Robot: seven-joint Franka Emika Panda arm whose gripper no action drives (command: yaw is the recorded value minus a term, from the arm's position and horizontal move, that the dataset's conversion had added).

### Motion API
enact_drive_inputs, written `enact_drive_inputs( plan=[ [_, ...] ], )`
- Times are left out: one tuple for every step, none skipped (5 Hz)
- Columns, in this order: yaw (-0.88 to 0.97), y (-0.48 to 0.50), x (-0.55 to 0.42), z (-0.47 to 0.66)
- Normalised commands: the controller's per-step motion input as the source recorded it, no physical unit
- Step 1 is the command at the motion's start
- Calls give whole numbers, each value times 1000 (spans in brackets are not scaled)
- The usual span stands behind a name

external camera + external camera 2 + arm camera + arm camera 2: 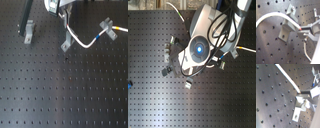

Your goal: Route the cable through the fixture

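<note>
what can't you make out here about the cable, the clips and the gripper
- Gripper on the thin white cable: first wrist view too blurred to confirm the grip.
- Slanted silver-grey clip fixture: the arm covers it in the second exterior view.
- Cable's far end: cut by the first exterior view's right edge.

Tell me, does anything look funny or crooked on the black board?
Nothing looks broken. The white cable sags in a loose curve from the gripper across the fixture, which stands slanted compared with the upright clip.
</note>
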Motion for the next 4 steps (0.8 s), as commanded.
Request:
enact_drive_inputs(
  plan=[
    [0, 26, 21, 59],
    [0, 8, 14, 653],
    [0, 11, 1, 229],
    [-3, -24, -58, 268]
  ],
)
